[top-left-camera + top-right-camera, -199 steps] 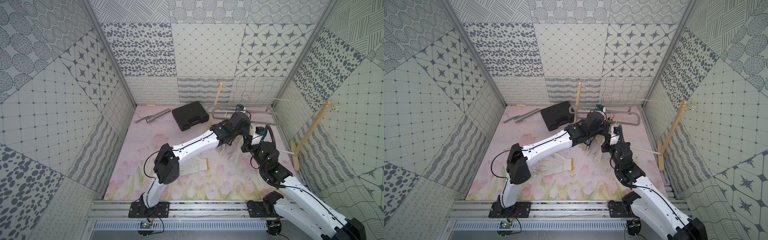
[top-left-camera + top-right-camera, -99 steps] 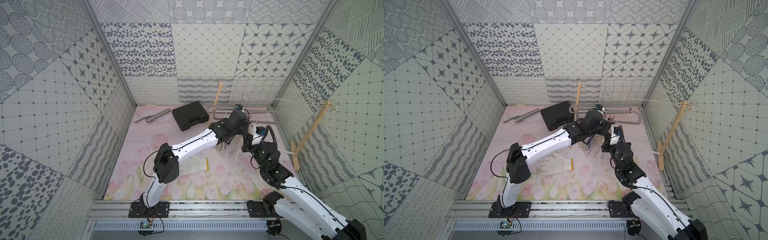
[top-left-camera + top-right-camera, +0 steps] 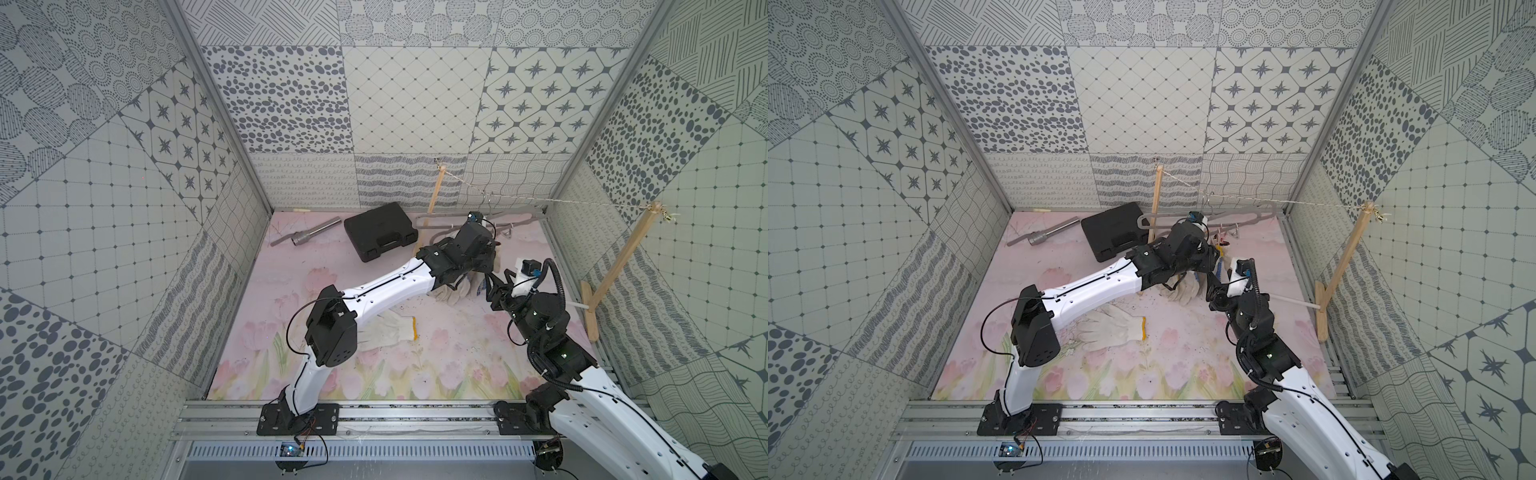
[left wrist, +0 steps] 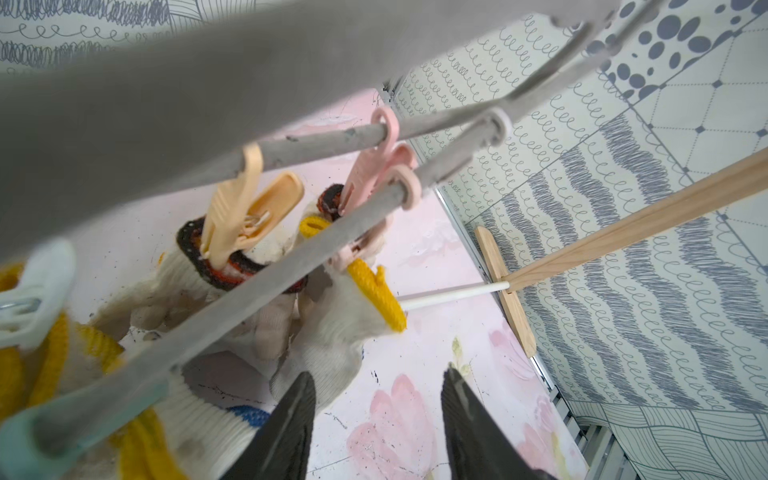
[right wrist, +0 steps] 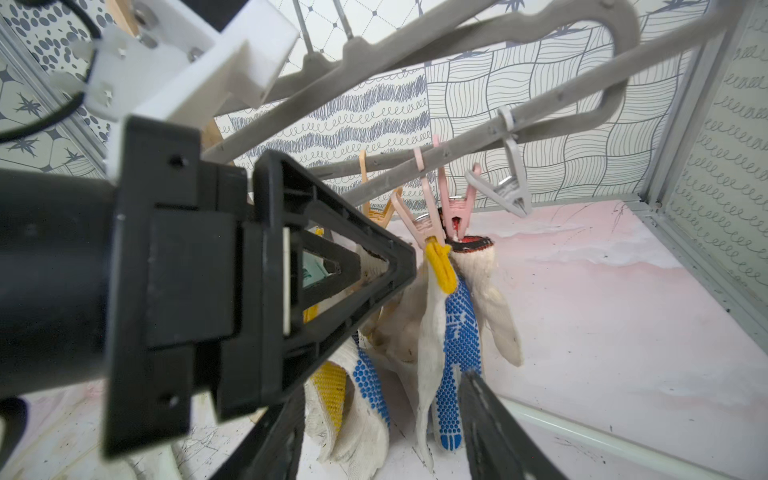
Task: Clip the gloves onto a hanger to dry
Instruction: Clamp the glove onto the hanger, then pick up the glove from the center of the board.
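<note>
The grey hanger (image 3: 490, 216) (image 3: 1246, 212) hangs from a string at the back right, with several gloves (image 3: 457, 291) (image 3: 1183, 286) pegged to its bars (image 4: 291, 266) (image 5: 582, 104). A pink peg (image 5: 419, 224) grips the yellow cuff of a blue-dotted glove (image 5: 457, 332). A grey peg (image 5: 511, 191) hangs empty. My left gripper (image 4: 378, 374) (image 3: 492, 254) is open beside the yellow cuff (image 4: 378, 291), holding nothing. My right gripper (image 5: 380, 386) (image 3: 488, 286) is open just short of the hanging gloves. One cream glove (image 3: 390, 330) (image 3: 1117, 328) lies on the floor.
A black case (image 3: 380, 230) and a metal tool (image 3: 307, 235) lie at the back left. Two wooden posts (image 3: 434, 195) (image 3: 619, 270) carry the string. A white rod (image 3: 579, 305) sticks out of the right post's foot. The right wall is close.
Both grippers have opened. The right one has let go of the blue-dotted glove, which now hangs from the pink peg. The left wrist has shifted slightly to the left.
</note>
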